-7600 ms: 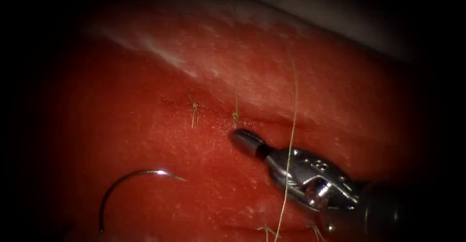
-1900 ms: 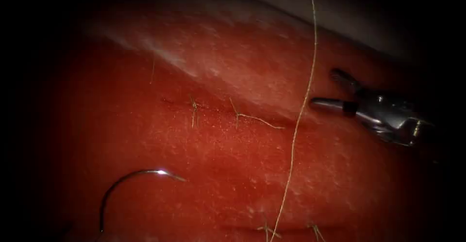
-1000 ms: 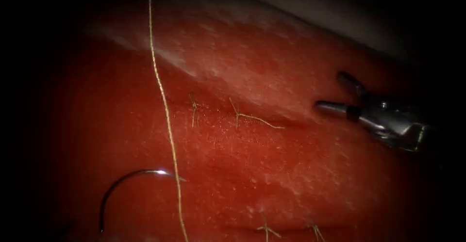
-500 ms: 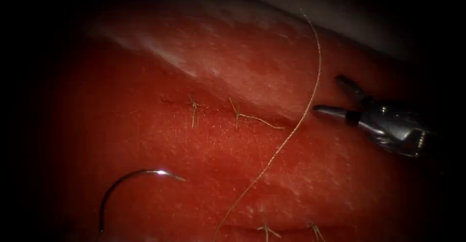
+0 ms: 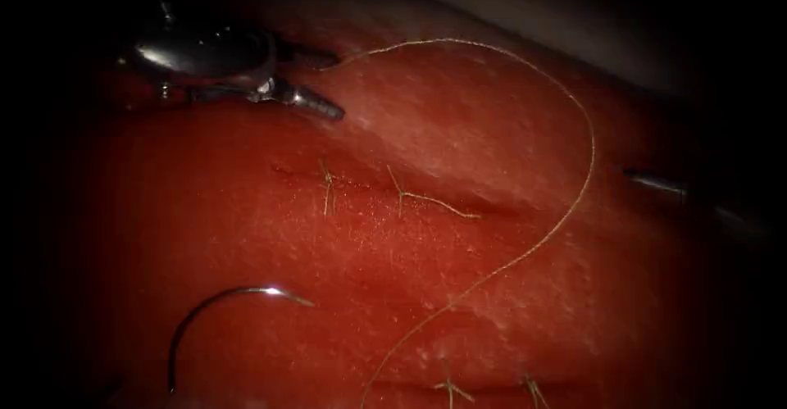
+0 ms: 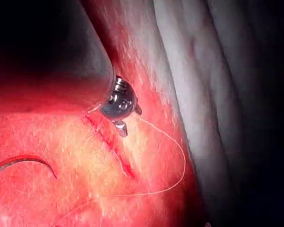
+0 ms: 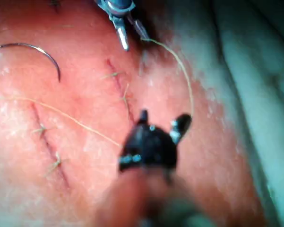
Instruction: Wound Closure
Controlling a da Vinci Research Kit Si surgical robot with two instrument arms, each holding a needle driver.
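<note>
L tool (image 5: 334, 85) sat at upper left over the tissue (image 5: 459, 122), above and left of the cut (image 5: 369, 189). Its jaws were spread apart and clamped nothing; same in R wrist view (image 7: 136, 42) and L wrist view (image 6: 130, 121). One end of the thread (image 5: 586, 122) lay right at the tip of its far jaw; couldn't tell if touching. From there the thread arced out to the right, swung past the cut's right end, then ran back down-left across the tissue to the bottom edge. R tool (image 5: 656, 184) was at far right, well clear of the cut, w/ just a tip visible in the endoscope view. R wrist view (image 7: 163, 117) showed its jaws parted, gripping nothing. Needle (image 5: 234, 293) lay free on the tissue, low and left of the cut, held by neither tool. Its curve arched upward; couldn't tell whether either end was in the tissue. Two stitches (image 5: 328, 186) w/ short cut ends crossed the cut.
</note>
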